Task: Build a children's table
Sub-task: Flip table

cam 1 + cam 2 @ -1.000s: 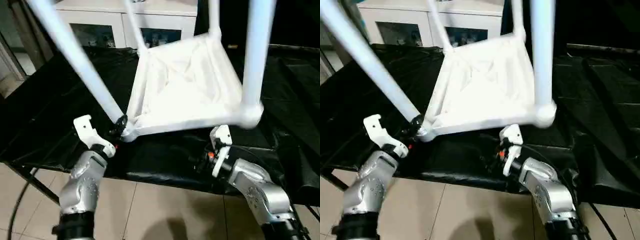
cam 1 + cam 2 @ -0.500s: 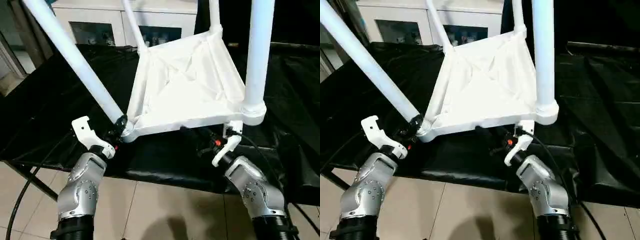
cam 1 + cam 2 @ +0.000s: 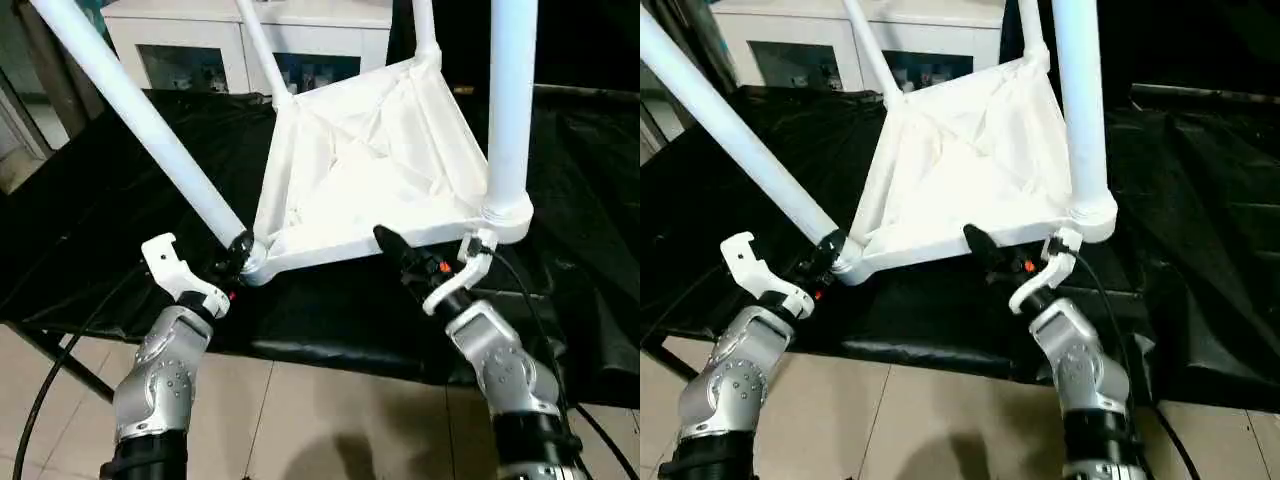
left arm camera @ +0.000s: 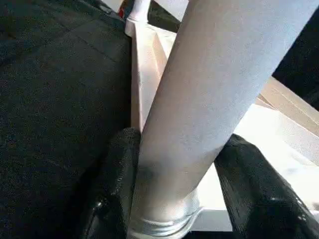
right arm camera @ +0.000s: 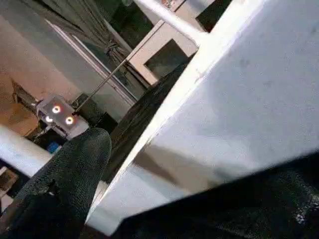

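The table lies upside down near the front edge of the black worktop; all four legs look fitted; the left claw grips one leg; the right claw gapes open at the table's front rim; flipping remains.

Bright overhead light washes the white tabletop nearly featureless; the black cloth beside it stays dim, and wrist pictures blur close up.

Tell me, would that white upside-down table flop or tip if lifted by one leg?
Probably stiff: the tabletop has a ribbed underside. Likely light, being thin plastic. It could swing, since the left gripper clasps only one leg near its socket.
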{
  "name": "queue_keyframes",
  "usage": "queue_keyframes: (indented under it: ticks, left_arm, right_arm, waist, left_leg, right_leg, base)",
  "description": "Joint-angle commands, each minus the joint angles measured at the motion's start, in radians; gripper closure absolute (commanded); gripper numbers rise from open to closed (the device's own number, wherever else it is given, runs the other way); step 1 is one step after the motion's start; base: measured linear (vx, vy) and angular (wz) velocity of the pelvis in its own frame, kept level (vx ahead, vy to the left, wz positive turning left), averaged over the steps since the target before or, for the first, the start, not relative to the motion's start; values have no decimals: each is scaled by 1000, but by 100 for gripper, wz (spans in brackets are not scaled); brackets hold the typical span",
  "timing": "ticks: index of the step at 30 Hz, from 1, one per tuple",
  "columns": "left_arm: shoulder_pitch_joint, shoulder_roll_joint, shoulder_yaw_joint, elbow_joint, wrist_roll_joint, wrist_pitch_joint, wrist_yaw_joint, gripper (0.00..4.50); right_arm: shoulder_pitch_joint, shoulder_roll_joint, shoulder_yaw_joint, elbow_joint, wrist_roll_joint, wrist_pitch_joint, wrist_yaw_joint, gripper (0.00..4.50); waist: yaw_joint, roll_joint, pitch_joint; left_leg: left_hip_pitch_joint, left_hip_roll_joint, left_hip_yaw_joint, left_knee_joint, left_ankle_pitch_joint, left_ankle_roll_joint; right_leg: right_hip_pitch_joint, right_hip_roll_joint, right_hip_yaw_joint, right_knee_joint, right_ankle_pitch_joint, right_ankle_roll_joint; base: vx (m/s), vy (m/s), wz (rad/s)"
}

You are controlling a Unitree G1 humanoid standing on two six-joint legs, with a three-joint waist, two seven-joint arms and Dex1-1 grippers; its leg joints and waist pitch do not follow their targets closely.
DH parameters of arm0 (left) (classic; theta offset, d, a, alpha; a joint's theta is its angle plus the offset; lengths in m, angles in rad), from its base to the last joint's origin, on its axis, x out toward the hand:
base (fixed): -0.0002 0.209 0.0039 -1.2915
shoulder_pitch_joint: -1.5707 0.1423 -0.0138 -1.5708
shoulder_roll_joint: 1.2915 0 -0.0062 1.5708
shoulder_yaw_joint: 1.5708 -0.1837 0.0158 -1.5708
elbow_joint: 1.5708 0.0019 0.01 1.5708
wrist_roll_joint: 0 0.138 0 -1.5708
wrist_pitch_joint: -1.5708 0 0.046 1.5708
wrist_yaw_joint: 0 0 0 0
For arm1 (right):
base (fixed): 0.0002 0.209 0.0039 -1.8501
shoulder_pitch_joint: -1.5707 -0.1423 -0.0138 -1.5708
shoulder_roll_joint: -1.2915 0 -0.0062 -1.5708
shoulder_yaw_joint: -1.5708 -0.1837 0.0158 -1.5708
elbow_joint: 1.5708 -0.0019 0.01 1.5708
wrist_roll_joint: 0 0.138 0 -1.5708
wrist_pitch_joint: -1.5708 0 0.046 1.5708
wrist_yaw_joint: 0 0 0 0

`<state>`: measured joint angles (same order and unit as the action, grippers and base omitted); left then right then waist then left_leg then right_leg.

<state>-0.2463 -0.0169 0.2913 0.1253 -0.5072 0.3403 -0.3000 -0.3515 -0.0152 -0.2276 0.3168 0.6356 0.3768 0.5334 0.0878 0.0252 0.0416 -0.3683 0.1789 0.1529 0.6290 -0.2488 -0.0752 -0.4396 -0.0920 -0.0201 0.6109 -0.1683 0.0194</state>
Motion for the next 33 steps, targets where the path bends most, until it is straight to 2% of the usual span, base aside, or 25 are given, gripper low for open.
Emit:
queue_keyframes:
  ticks: [1, 10, 11, 13, 14, 16, 19, 23, 24, 26, 29, 33]
  left_arm:
    - [-22, -27, 4, -53, -87, 6, -25, 235]
    - [-23, -28, -4, -54, -90, 15, -31, 235]
    - [-23, -29, -5, -54, -89, 16, -33, 235]
    - [-20, -30, -10, -58, -86, 20, -37, 235]
    - [-20, -30, -10, -58, -86, 20, -37, 235]
    - [-16, -30, -16, -63, -85, 24, -42, 235]
    - [-13, -26, -24, -67, -85, 32, -54, 235]
    - [-10, -20, -41, -74, -84, 44, -72, 235]
    - [-9, -18, -46, -75, -83, 46, -77, 235]
    - [-9, -17, -49, -76, -81, 47, -81, 235]
    - [6, -7, -77, -100, -75, 61, -106, 235]
    - [12, -3, -84, -106, -74, 69, -113, 235]
  right_arm:
    - [-27, 7, -6, 20, 3, -24, -11, 0]
    - [-111, 34, -34, 90, 19, -35, -38, 0]
    - [-125, 39, -45, 107, 24, -39, -48, 30]
    - [-159, 51, -79, 155, 43, -48, -72, 41]
    - [-159, 51, -79, 155, 43, -48, -72, 41]
    - [-179, 56, -101, 183, 58, -55, -78, 75]
    - [-190, 55, -112, 196, 61, -55, -84, 89]
    - [-203, 53, -134, 213, 64, -62, -97, 129]
    - [-206, 51, -138, 218, 64, -64, -99, 129]
    - [-209, 50, -143, 221, 67, -65, -101, 160]
    - [-229, 36, -165, 251, 61, -74, -122, 168]
    - [-251, 25, -187, 270, 65, -81, -138, 190]
  waist:
    - [0, -8, -67]
    - [0, -10, -70]
    - [-1, -11, -70]
    - [-3, -11, -69]
    - [-4, -11, -70]
    - [-5, -10, -70]
    - [-3, -8, -72]
    - [-2, -8, -76]
    - [-2, -9, -75]
    - [-2, -7, -74]
    - [-4, -8, -73]
    - [-5, -7, -75]
  left_leg:
    - [-2, 19, 8, -67, 95, 130]
    - [-1, 18, 10, -64, 110, 143]
    - [-1, 19, 10, -63, 112, 145]
    - [-2, 19, 10, -65, 106, 145]
    - [-1, 19, 10, -65, 103, 145]
    - [0, 19, 11, -65, 98, 144]
    - [0, 19, 10, -60, 135, 156]
    - [0, 17, 11, -55, 159, 173]
    - [0, 16, 12, -55, 159, 175]
    - [-1, 17, 12, -56, 145, 177]
    - [-2, 17, 12, -58, 124, 166]
    - [0, 17, 12, -56, 135, 168]
  right_leg:
    - [71, -23, 12, -43, -16, -267]
    - [71, -23, 12, -39, -3, -277]
    - [71, -23, 12, -39, -1, -277]
    - [72, -25, 11, -39, -14, -281]
    - [71, -24, 11, -40, -18, -283]
    - [71, -24, 11, -40, -23, -283]
    - [70, -23, 10, -34, 19, -288]
    - [69, -21, 9, -30, 43, -297]
    - [68, -20, 9, -31, 45, -298]
    - [68, -21, 8, -32, 32, -301]
    - [69, -21, 8, -34, 6, -299]
    - [69, -20, 8, -31, 27, -304]
  base:
    - [0, 0, 0]
    - [0, 0, 0]
    - [0, 0, 0]
    - [0, 0, 0]
    - [0, 0, 0]
    - [0, 0, 0]
    - [0, 0, 0]
    - [0, 0, 0]
    - [0, 0, 0]
    - [0, 0, 0]
    - [0, 0, 0]
    - [0, 0, 0]
